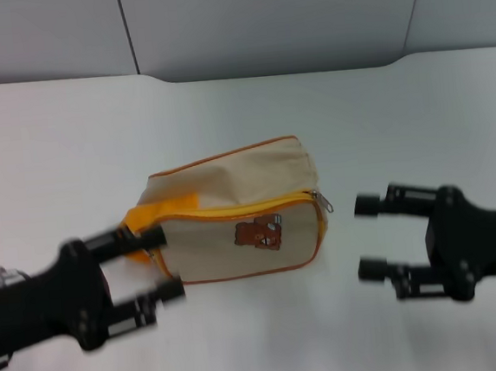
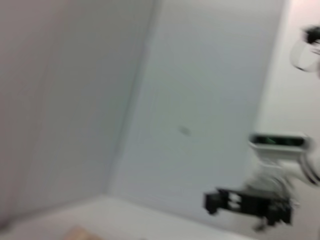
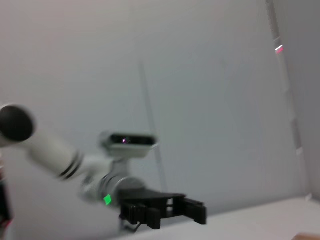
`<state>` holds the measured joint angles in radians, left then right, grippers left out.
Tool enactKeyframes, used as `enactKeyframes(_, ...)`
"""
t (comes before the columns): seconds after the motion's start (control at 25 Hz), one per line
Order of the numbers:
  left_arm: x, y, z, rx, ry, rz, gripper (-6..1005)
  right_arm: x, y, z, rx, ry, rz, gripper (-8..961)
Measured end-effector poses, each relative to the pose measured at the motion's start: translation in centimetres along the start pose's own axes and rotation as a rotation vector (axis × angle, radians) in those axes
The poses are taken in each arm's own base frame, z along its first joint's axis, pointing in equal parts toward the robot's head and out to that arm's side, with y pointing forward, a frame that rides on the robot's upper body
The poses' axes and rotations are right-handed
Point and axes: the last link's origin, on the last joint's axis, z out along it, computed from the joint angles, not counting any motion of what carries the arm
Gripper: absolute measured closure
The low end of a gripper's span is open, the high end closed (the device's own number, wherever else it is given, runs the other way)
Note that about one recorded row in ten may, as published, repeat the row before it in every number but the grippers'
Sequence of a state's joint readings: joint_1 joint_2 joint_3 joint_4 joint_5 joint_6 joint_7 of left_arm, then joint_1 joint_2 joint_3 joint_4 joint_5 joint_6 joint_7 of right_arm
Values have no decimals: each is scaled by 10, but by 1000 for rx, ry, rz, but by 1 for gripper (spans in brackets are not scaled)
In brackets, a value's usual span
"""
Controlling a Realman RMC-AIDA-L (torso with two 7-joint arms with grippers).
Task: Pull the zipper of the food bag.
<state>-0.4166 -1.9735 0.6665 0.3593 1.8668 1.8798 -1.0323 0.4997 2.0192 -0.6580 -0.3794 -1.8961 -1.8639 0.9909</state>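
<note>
The beige food bag (image 1: 233,208) with yellow-orange piping and a small brown bear patch (image 1: 258,233) lies on the white table in the head view. Its yellow-orange zipper (image 1: 241,209) runs along the top front edge, and the tiny silver pull tab (image 1: 324,200) sits at the bag's right end. My left gripper (image 1: 162,262) is open at the bag's left end, its fingers beside the yellow-orange strap handle (image 1: 159,211). My right gripper (image 1: 370,236) is open, a short way right of the bag and near the pull tab. Both grippers are empty.
The white table (image 1: 70,140) stretches around the bag, and a grey wall stands behind it. The left wrist view shows the right gripper (image 2: 212,201) farther off. The right wrist view shows the left gripper (image 3: 200,212) farther off against the wall.
</note>
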Motion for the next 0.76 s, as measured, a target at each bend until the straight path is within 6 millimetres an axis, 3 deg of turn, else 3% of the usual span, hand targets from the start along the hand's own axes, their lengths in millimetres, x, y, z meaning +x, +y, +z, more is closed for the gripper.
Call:
enactKeyframes(0.12, -6, 5, 5, -85, -93, -26, 407, 8, 6, 2, -44, 51, 16, 210)
enactKeyframes(0.4, -14, 6, 10, -105, -153, -30, 204, 22, 13, 7, -43, 92, 19, 210)
enactKeyframes(0.76, -13, 6, 10, -109, -149, -25, 180, 25, 14, 8, -45, 103, 18, 210)
